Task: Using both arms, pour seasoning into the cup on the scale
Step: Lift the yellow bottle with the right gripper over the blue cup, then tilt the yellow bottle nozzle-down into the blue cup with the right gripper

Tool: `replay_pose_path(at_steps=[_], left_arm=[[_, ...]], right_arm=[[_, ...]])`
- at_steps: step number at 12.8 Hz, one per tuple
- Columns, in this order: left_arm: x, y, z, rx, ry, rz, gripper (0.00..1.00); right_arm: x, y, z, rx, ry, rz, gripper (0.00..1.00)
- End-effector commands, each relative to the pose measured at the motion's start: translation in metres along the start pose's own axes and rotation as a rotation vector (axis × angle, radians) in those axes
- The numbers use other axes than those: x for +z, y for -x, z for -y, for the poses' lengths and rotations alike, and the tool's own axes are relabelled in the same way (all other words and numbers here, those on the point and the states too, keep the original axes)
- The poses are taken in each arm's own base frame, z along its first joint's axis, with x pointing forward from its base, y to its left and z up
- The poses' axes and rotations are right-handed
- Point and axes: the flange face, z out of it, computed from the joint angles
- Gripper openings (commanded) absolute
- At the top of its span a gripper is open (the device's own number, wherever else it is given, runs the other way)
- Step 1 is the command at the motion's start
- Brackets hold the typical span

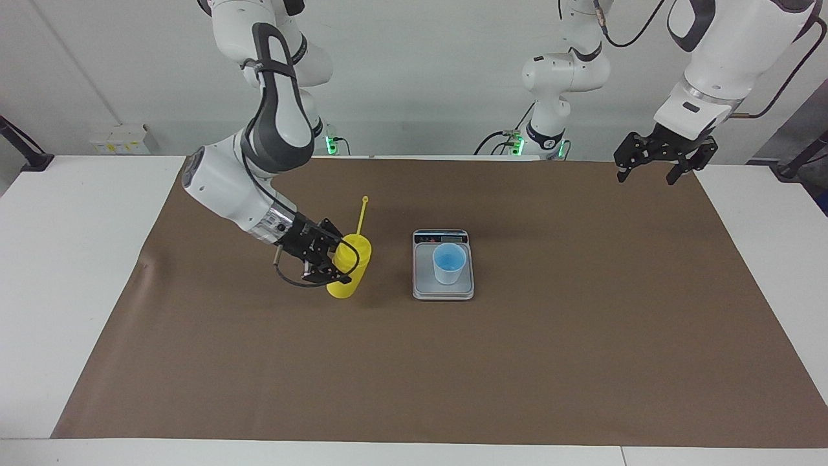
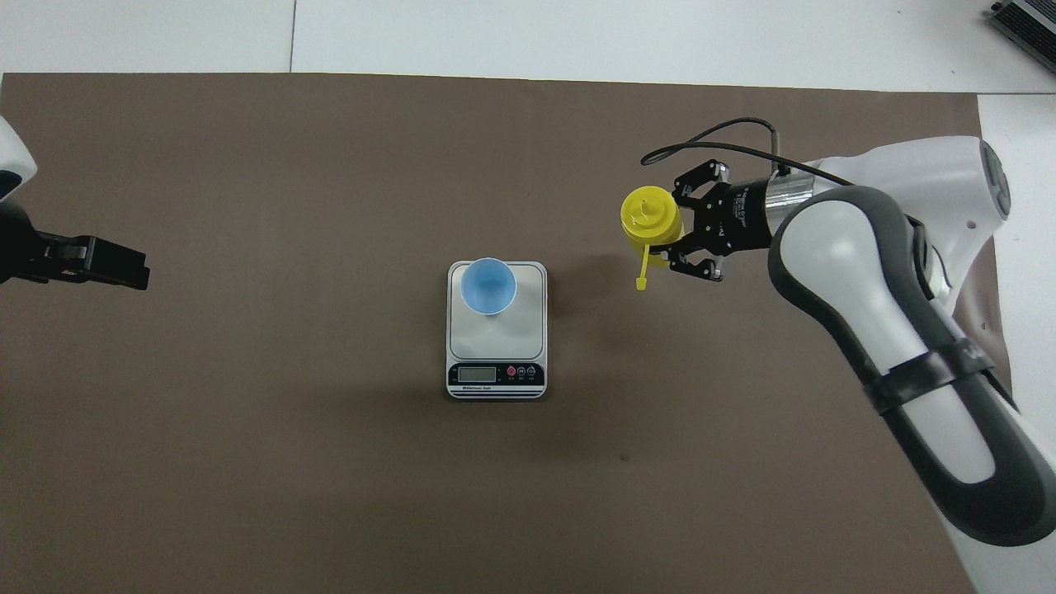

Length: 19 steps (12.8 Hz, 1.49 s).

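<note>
My right gripper (image 1: 337, 266) is shut on the yellow seasoning bottle (image 1: 351, 257) and holds it low over the brown mat, tilted with its thin nozzle toward the scale. The bottle also shows in the overhead view (image 2: 651, 216), in the right gripper (image 2: 672, 224). The pale blue cup (image 1: 449, 263) stands upright on the silver-grey scale (image 1: 424, 286), a little toward the left arm's end from the bottle. In the overhead view the cup (image 2: 488, 285) sits on the part of the scale's plate (image 2: 528, 330) farther from the robots. My left gripper (image 1: 658, 169) hangs open and empty in the air over the mat's edge at the left arm's end, and it shows in the overhead view too (image 2: 115, 268).
A brown mat (image 1: 556, 349) covers most of the white table (image 1: 71, 272). The scale's dark display strip (image 2: 495, 374) faces the robots. A grey device (image 2: 1027, 21) lies at the table's corner farthest from the robots at the right arm's end.
</note>
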Motion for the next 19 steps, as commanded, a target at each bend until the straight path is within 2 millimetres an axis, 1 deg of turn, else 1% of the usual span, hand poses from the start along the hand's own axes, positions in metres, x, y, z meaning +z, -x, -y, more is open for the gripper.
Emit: replay_pose_path(at_steps=[1,2,3,4,6,7,8,10,12,14,16,17,19], left_arm=[[0.0,0.003,0.002,-0.001,0.01,0.012,1.0],[0.001,0.003,0.002,0.0,0.01,0.014,1.0],[0.0,0.003,0.003,-0.003,0.01,0.012,1.0],[0.001,0.004,0.003,-0.003,0.01,0.014,1.0],[0.0,0.003,0.003,-0.003,0.01,0.012,1.0],[0.0,0.003,0.003,-0.003,0.01,0.012,1.0],[0.001,0.004,0.003,-0.003,0.01,0.014,1.0],[0.0,0.003,0.003,-0.003,0.01,0.012,1.0],[0.001,0.004,0.003,-0.003,0.01,0.014,1.0],[0.0,0.003,0.003,-0.003,0.01,0.012,1.0],[0.001,0.003,0.002,-0.001,0.01,0.014,1.0],[0.001,0.004,0.003,-0.003,0.01,0.014,1.0],[0.0,0.003,0.003,-0.003,0.01,0.012,1.0]], right_arm=[[0.011,0.042,0.015,-0.028,-0.017,-0.137,0.0],[0.019,0.058,0.014,-0.042,-0.024,-0.194,0.0],[0.026,0.08,0.01,-0.083,-0.032,-0.254,0.0],[0.037,0.093,0.005,-0.137,-0.036,-0.327,0.0],[0.053,0.11,-0.007,-0.22,-0.023,-0.416,0.0],[0.059,0.116,-0.011,-0.244,-0.02,-0.45,0.0],[0.066,0.117,-0.016,-0.263,-0.009,-0.508,0.0],[0.079,0.136,-0.019,-0.316,0.001,-0.621,0.0],[0.087,0.146,-0.027,-0.378,0.027,-0.733,0.0],[0.103,0.156,-0.039,-0.408,-0.001,-0.849,0.0],[0.11,0.166,-0.047,-0.434,-0.038,-0.917,0.0],[0.111,0.17,-0.049,-0.47,-0.061,-0.971,0.0],[0.11,0.177,-0.051,-0.471,-0.132,-1.03,0.0]])
